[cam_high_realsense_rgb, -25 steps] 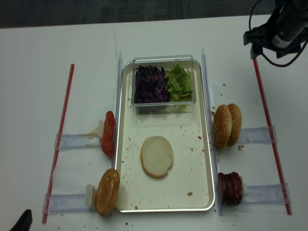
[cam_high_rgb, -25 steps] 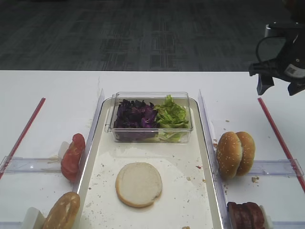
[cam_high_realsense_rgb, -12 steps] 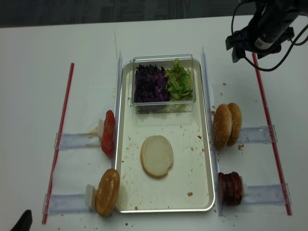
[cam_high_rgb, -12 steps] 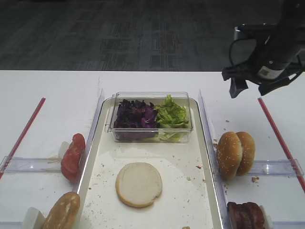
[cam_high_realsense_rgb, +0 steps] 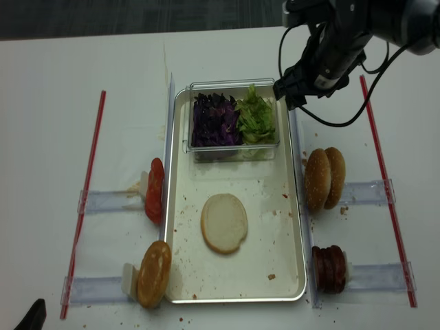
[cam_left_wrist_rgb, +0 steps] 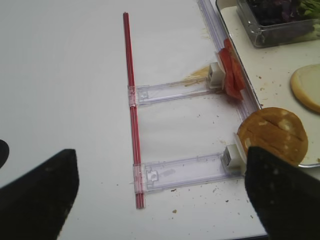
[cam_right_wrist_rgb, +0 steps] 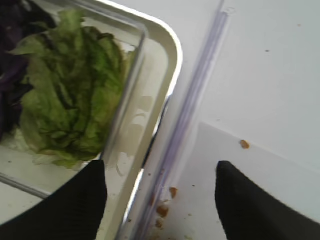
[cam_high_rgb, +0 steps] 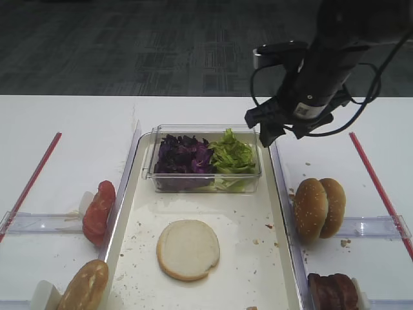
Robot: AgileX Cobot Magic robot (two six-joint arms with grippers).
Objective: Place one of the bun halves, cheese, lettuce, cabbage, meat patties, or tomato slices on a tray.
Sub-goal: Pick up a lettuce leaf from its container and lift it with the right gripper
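White tabletop: right gripper [cam_right_wrist_rgb: 160, 200] open, empty, above tray [cam_right_wrist_rgb: 172, 60] corner beside lettuce [cam_right_wrist_rgb: 70, 95].

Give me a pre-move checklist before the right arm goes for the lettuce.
1. Right gripper jaws apart: ok, both dark tips show with a wide gap in the wrist view.
2. Jaws empty: ok, nothing between them.
3. Gripper over the lettuce: not ok, it hangs over the tray corner and the clear rail, lettuce off to one side.
4. Lettuce reachable in the clear tub: ok, no lid, beside the cabbage.
5. Landing spot ready: ok, a bun half lies cut face up on the tray.
6. Left gripper out of the way: ok, it hangs over the table left of the tray.
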